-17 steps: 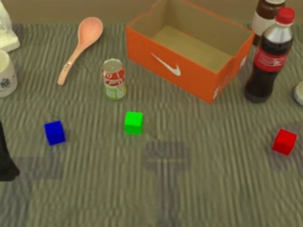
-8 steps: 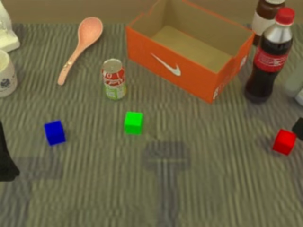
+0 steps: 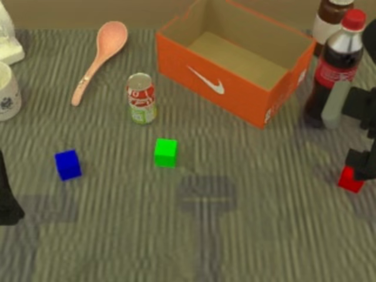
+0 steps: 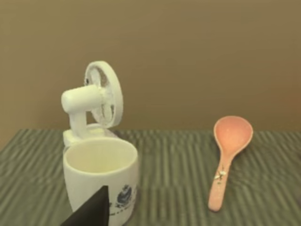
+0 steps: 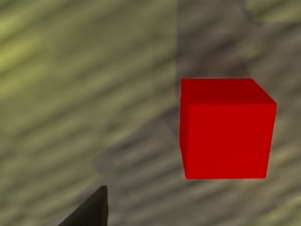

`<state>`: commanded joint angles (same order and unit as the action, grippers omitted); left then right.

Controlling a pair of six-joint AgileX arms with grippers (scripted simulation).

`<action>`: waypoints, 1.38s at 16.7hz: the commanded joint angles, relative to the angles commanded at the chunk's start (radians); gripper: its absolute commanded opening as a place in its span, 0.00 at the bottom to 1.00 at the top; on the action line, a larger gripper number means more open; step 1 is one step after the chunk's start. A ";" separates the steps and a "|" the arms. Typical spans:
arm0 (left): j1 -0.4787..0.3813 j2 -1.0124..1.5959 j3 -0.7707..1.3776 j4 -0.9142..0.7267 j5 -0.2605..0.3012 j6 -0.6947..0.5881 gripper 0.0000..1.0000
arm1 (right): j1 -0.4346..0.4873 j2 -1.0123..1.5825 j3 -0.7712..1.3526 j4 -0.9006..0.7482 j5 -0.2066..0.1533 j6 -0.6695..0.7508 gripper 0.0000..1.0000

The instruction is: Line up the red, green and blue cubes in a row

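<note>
Nothing lined up yet: red cube (image 3: 350,181) under right gripper (image 3: 364,164), grip state unclear, green (image 3: 165,152) and blue (image 3: 68,164) untouched.

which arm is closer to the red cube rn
Right. The right end effector is directly over the red cube at the table's right edge, partly covering it in the top view. The left arm sits at the far left edge, across the table.

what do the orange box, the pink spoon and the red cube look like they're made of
Orange box: likely cardboard, with a tan, matte inside and thin walls. Pink spoon: looks like glazed ceramic or plastic, smooth with a soft sheen; hard to say which. Red cube: plain matte solid, flat colour, no gloss; material unclear.
</note>
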<state>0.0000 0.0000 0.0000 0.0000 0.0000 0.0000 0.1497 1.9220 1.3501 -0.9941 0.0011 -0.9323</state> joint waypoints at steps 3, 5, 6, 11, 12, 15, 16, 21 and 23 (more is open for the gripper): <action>0.000 0.000 0.000 0.000 0.000 0.000 1.00 | 0.001 0.007 0.005 -0.003 0.000 -0.003 1.00; 0.000 0.000 0.000 0.000 0.000 0.000 1.00 | -0.005 0.004 0.002 -0.001 0.000 -0.002 1.00; 0.000 0.000 0.000 0.000 0.000 0.000 1.00 | -0.004 0.006 0.000 0.002 0.000 -0.002 1.00; 0.000 0.000 0.000 0.000 0.000 0.000 1.00 | 0.000 0.084 -0.077 0.160 0.000 -0.002 1.00; 0.000 0.000 0.000 0.000 0.000 0.000 1.00 | 0.000 0.106 -0.098 0.207 0.001 -0.001 1.00; 0.000 0.000 0.000 0.000 0.000 0.000 1.00 | 0.002 0.159 -0.147 0.306 0.001 0.001 1.00; 0.000 0.000 0.000 0.000 0.000 0.000 1.00 | 0.002 0.168 -0.154 0.318 0.001 0.001 1.00; 0.000 0.000 0.000 0.000 0.000 0.000 1.00 | 0.002 0.170 -0.156 0.320 0.001 0.001 0.92; 0.000 0.000 0.000 0.000 0.000 0.000 1.00 | 0.002 0.170 -0.156 0.320 0.001 0.001 0.77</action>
<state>0.0000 0.0000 0.0000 0.0000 0.0000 0.0000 0.1518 2.0917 1.1945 -0.6736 0.0021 -0.9316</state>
